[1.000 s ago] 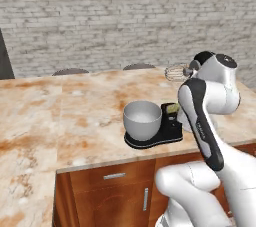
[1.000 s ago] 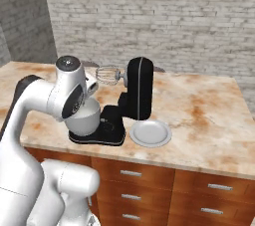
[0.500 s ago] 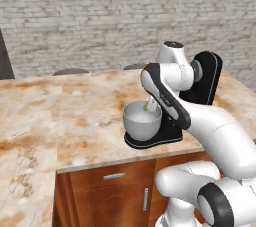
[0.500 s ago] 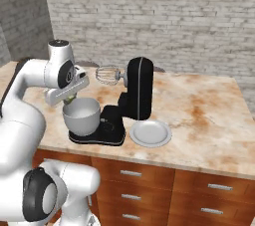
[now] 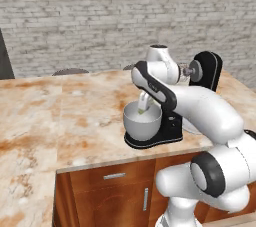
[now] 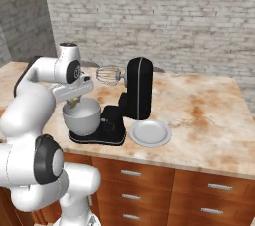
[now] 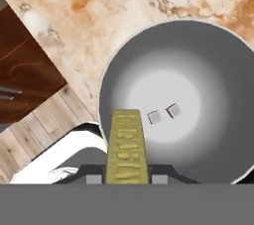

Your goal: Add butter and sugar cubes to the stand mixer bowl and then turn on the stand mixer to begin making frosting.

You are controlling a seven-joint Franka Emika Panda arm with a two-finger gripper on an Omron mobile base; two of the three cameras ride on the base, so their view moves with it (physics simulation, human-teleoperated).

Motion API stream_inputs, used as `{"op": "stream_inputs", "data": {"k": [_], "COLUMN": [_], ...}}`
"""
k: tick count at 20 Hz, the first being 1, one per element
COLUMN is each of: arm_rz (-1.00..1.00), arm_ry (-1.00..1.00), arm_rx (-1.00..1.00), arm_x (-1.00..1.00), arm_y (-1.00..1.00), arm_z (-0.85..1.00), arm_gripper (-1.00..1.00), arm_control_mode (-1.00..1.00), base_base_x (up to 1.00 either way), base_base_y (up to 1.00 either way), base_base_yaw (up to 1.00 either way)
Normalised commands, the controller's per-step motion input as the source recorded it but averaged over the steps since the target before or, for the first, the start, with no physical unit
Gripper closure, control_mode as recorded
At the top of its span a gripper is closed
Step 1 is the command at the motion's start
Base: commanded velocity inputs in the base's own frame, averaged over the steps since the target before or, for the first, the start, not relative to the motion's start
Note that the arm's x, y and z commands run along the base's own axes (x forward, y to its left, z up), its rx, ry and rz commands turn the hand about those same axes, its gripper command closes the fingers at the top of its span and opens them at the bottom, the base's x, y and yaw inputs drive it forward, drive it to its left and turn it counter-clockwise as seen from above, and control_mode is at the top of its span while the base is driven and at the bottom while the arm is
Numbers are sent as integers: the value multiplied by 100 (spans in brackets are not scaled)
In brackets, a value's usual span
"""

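Since half a second ago, the arm has swung further over the bowl [image 5: 142, 122], and the tool [image 5: 143, 109] now hangs just above its rim, where earlier it stood a little higher and nearer the mixer [image 6: 130, 101] head. A second ago the tool was still off at the 3 o'clock side of the bowl in the left base view, so it has crossed toward 9 o'clock. The mixer, bowl and plate [image 6: 150, 133] have not moved on the worktop [image 5: 65, 121].

The tool [image 7: 127, 179] is clenched on the butter [image 7: 125, 150]: in the hand view the stick stands up between the two tips, its far end reaching over the bowl's [image 7: 218, 70] rim at 6 o'clock. In the right base view the butter [image 6: 73, 102] shows as a small yellow-green spot just above the bowl [image 6: 82, 117], under the tool [image 6: 73, 99].

Counted: one butter stick, held above the bowl and not yet in it; two sugar cubes [image 7: 164, 114] lying just beside each other on the bowl's floor, a little toward 6 o'clock of its middle; one bowl, seated on the mixer's black base; one mixer, with its whisk [image 6: 106, 75] sticking out toward 9 o'clock in the right base view; one white plate, on the worktop just beside the mixer base at 3 o'clock.
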Motion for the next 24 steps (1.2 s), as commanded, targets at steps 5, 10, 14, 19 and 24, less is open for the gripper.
{"op": "stream_inputs", "data": {"k": [5,10,14,19,24], "arm_rz": [-8,-8,-8,-9,-10], "arm_ry": [-2,-10,-8,-2,0], "arm_rx": [-1,0,0,0,0], "arm_x": [16,5,13,34,50], "arm_y": [4,0,0,2,6], "arm_z": [-50,-43,-36,-33,-22], "arm_gripper": [100,100,100,100,100], "arm_control_mode": [-100,-100,-100,-100,-100], "base_base_x": [0,0,0,0,0], "base_base_y": [0,0,0,0,0], "base_base_yaw": [0,0,0,0,0]}}
